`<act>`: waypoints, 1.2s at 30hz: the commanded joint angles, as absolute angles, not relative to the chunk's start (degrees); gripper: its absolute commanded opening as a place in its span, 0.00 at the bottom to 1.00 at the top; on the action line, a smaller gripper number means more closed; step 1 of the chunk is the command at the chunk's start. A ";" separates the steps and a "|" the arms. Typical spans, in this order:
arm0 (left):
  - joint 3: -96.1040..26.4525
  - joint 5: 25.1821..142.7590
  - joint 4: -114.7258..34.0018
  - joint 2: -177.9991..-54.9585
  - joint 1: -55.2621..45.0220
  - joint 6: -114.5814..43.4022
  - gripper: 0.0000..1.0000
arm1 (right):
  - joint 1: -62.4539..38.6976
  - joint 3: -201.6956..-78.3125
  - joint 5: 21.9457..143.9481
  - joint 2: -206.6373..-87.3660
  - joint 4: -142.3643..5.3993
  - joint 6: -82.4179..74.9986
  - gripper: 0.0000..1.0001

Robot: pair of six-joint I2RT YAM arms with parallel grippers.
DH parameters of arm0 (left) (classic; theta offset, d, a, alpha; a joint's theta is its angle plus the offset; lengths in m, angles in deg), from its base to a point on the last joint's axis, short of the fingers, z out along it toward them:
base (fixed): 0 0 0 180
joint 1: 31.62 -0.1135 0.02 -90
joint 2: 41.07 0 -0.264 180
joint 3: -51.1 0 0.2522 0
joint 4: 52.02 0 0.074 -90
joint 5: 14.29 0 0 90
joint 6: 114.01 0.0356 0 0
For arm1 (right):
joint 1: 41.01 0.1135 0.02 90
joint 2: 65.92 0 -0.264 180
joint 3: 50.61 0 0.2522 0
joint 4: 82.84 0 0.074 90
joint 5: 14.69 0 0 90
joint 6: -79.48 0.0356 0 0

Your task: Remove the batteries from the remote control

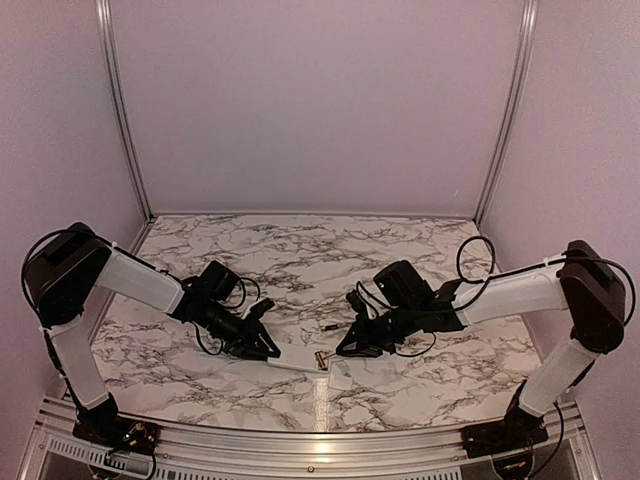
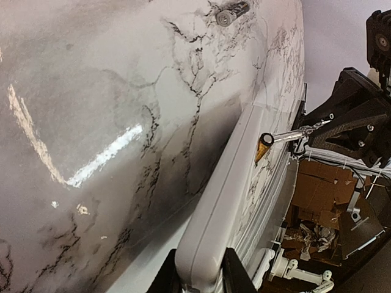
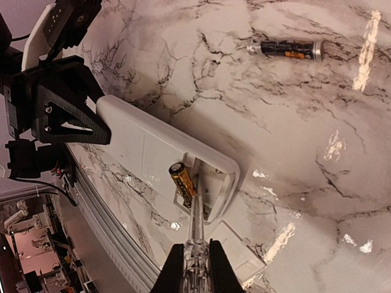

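Observation:
The white remote control (image 1: 292,364) (image 3: 146,143) lies near the table's front edge with its battery recess facing up. My left gripper (image 1: 268,350) (image 2: 201,278) is shut on the remote control's (image 2: 227,189) left end. My right gripper (image 1: 350,348) (image 3: 195,251) is shut on a slim clear-handled tool (image 3: 197,220) whose tip sits in the recess. One of the batteries (image 3: 182,182) (image 2: 264,146) (image 1: 321,361) stands tilted, one end lifted out of the recess beside the tip. Another battery (image 3: 288,49) (image 1: 328,326) (image 2: 232,12) lies loose on the marble behind the remote.
A small white cover piece (image 3: 244,251) (image 1: 341,378) lies on the table right beside the remote's open end. The metal front rail (image 1: 320,440) runs close in front of both. Marble tabletop (image 1: 320,260) stretches to the back wall.

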State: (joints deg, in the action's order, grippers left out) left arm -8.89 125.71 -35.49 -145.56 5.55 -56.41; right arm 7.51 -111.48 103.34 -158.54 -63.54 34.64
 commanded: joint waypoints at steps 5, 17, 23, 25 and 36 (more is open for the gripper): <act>-5.90 106.95 -22.94 -151.73 6.79 -54.70 0.00 | 8.04 -110.09 106.67 -158.47 -68.47 35.50 0.00; -5.55 106.25 -23.16 -151.97 6.81 -54.84 0.00 | 8.04 -112.24 105.29 -156.51 -61.67 32.75 0.00; -5.62 106.10 -23.56 -152.25 6.81 -55.20 0.00 | 8.04 -112.62 105.28 -155.61 -60.77 32.75 0.00; -5.63 106.03 -23.72 -152.34 6.79 -55.25 0.00 | 8.06 -112.76 105.24 -155.34 -60.50 32.74 0.00; -5.99 105.75 -24.13 -153.20 6.79 -55.45 0.00 | 8.04 -113.14 105.45 -154.74 -59.38 32.39 0.00</act>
State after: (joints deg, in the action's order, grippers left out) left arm -8.81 125.36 -34.84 -147.70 5.90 -54.86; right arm 7.64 -111.09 104.89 -156.20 -60.59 33.18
